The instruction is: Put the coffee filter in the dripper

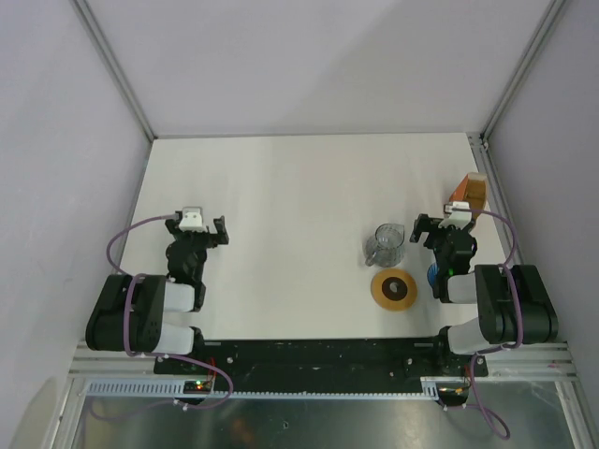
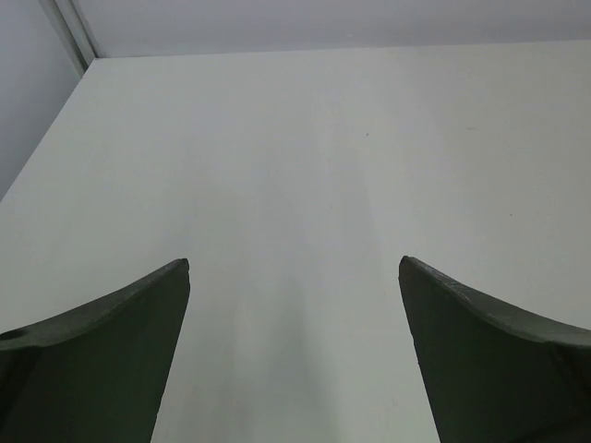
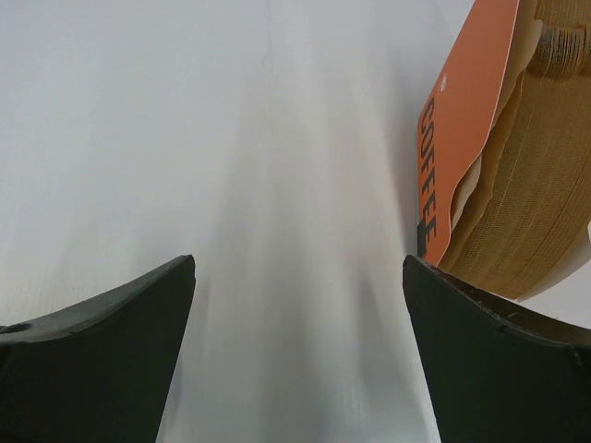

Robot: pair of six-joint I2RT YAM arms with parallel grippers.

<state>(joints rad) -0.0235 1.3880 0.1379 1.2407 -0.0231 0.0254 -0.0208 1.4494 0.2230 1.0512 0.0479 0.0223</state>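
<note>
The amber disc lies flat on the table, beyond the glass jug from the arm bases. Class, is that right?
No. The amber disc lies flat on the table, but nearer the arm bases than the glass jug, as the top external view shows.

"COFFEE" in dark capitals, running vertically, on orange card cover [image 3: 473, 88], right wrist view

coffee filter [image 3: 540, 185] tan, fine-lined; dripper [image 1: 433, 275] prob blue; disc [image 1: 394, 289] amber
</note>
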